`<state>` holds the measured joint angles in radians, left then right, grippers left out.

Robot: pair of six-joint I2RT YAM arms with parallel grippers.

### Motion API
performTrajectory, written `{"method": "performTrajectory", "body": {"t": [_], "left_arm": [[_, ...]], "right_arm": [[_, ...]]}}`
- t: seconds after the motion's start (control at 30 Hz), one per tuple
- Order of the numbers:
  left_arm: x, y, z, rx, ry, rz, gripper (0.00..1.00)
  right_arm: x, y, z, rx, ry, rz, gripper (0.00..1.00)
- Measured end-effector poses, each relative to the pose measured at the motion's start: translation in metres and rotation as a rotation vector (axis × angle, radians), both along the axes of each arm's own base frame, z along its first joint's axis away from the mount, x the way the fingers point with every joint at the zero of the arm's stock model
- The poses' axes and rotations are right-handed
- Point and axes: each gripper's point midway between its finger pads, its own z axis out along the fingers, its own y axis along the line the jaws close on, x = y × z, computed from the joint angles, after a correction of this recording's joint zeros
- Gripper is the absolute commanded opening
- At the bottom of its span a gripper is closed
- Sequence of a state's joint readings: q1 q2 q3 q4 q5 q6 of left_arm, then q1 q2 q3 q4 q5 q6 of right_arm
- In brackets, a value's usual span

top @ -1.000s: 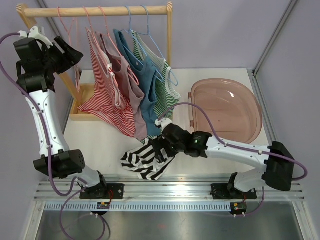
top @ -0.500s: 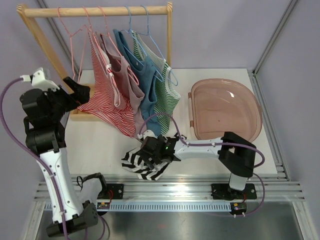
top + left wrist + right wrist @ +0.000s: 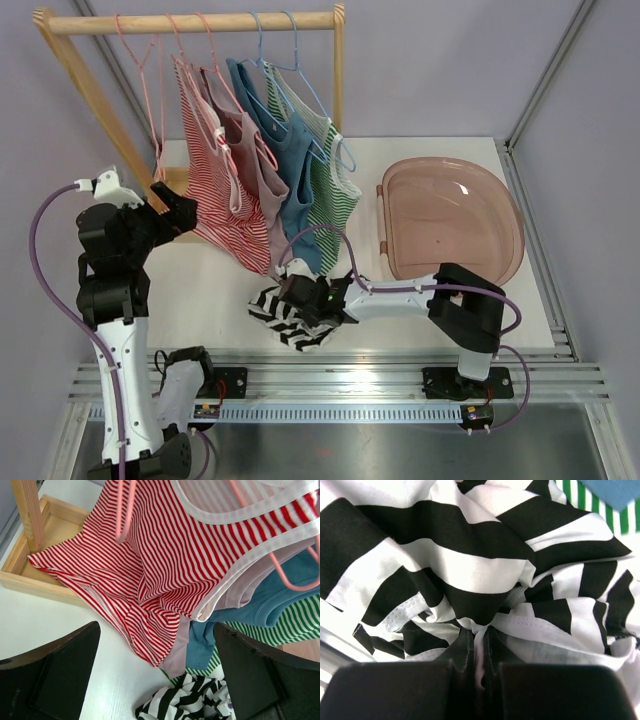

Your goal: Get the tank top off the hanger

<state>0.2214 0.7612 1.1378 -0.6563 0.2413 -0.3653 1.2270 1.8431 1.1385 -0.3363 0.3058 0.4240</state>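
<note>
My right gripper point(image 3: 479, 645) is pinched tight on a fold of the black-and-white striped tank top point(image 3: 292, 328), crumpled on the white table point(image 3: 200, 290) near the middle. My left gripper point(image 3: 155, 627) gapes wide, empty, just left of the hanging red-striped top point(image 3: 165, 555).

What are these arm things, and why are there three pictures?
They are two robot arms with pinching fingers. One picture looks down from above; the other two come from a camera on each wrist. On a wooden rack hang a red striped top, a blue top and others. A pink tub sits on the white table. The right gripper pinches a black-and-white striped top lying on the table. The left gripper is open and empty, near the red striped top.
</note>
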Motion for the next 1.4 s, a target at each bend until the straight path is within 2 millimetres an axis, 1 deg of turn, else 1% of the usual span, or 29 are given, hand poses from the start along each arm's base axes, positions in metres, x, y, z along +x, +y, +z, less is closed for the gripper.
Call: {"method": "performTrajectory", "body": {"t": [0.1, 0.17, 0.23, 0.27, 0.43, 0.5, 0.57, 0.63, 0.7, 0.8, 0.9, 0.93, 0.97, 1.03, 1.1, 1.2, 1.23, 1.27, 1.3, 1.33, 1.37, 1.4], "left_arm": [[0.000, -0.001, -0.006, 0.006, 0.013, 0.005, 0.99], [-0.001, -0.004, -0.010, 0.005, 0.020, 0.004, 0.99], [-0.001, -0.008, -0.015, -0.005, 0.029, 0.000, 0.99], [-0.001, -0.010, -0.018, -0.011, 0.033, -0.005, 0.99], [-0.004, -0.017, -0.036, -0.021, 0.071, -0.026, 0.99], [-0.005, -0.019, -0.043, -0.006, 0.085, -0.029, 0.99], [-0.006, -0.021, -0.047, 0.013, 0.089, -0.031, 0.99], [-0.008, -0.023, -0.047, 0.036, 0.084, -0.032, 0.99], [-0.011, -0.023, -0.044, 0.057, 0.068, -0.028, 0.99], [-0.016, -0.023, -0.038, 0.082, 0.041, -0.023, 0.99], [-0.022, -0.022, -0.032, 0.097, 0.012, -0.015, 0.99], [-0.022, -0.022, -0.031, 0.099, 0.009, -0.013, 0.99], [-0.023, -0.022, -0.030, 0.099, 0.007, -0.013, 0.99], [-0.024, -0.022, -0.029, 0.100, 0.013, -0.014, 0.99], [-0.026, -0.022, -0.025, 0.099, 0.017, -0.017, 0.99], [-0.030, -0.023, -0.007, 0.096, -0.013, -0.020, 0.99], [-0.032, -0.023, 0.000, 0.094, -0.029, -0.022, 0.99], [-0.034, -0.024, 0.009, 0.092, -0.046, -0.024, 0.99], [-0.037, -0.025, 0.021, 0.089, -0.075, -0.032, 0.99], [-0.040, -0.026, 0.030, 0.086, -0.095, -0.038, 0.99], [-0.043, -0.028, 0.041, 0.083, -0.119, -0.049, 0.99], [-0.047, -0.030, 0.052, 0.080, -0.143, -0.059, 0.99]], "right_arm": [[-0.004, -0.013, 0.010, -0.016, 0.000, 0.000, 0.00], [-0.004, -0.020, 0.026, -0.013, -0.015, -0.003, 0.00], [-0.002, -0.027, 0.055, 0.019, -0.053, -0.012, 0.00], [0.000, -0.031, 0.073, 0.045, -0.077, -0.018, 0.00], [0.011, -0.061, 0.163, 0.134, -0.222, -0.087, 0.00], [0.016, -0.073, 0.193, 0.156, -0.275, -0.124, 0.00], [0.021, -0.090, 0.218, 0.165, -0.322, -0.165, 0.00], [0.025, -0.107, 0.236, 0.165, -0.357, -0.201, 0.00], [0.034, -0.128, 0.251, 0.158, -0.388, -0.254, 0.00], [0.052, -0.164, 0.263, 0.129, -0.424, -0.351, 0.00], [0.069, -0.203, 0.267, 0.085, -0.446, -0.463, 0.00], [0.074, -0.212, 0.268, 0.080, -0.451, -0.494, 0.00], [0.081, -0.225, 0.269, 0.070, -0.455, -0.541, 0.00], [0.095, -0.252, 0.266, 0.044, -0.460, -0.638, 0.00], [0.107, -0.276, 0.259, 0.009, -0.456, -0.724, 0.00], [0.124, -0.300, 0.243, -0.031, -0.427, -0.814, 0.00], [0.129, -0.306, 0.237, -0.041, -0.417, -0.835, 0.15], [0.135, -0.310, 0.231, -0.048, -0.404, -0.853, 0.37], [0.143, -0.315, 0.223, -0.058, -0.387, -0.876, 0.53], [0.147, -0.318, 0.218, -0.068, -0.377, -0.887, 0.65], [0.154, -0.321, 0.211, -0.080, -0.366, -0.902, 0.83], [0.159, -0.324, 0.204, -0.092, -0.355, -0.918, 0.92]]}}
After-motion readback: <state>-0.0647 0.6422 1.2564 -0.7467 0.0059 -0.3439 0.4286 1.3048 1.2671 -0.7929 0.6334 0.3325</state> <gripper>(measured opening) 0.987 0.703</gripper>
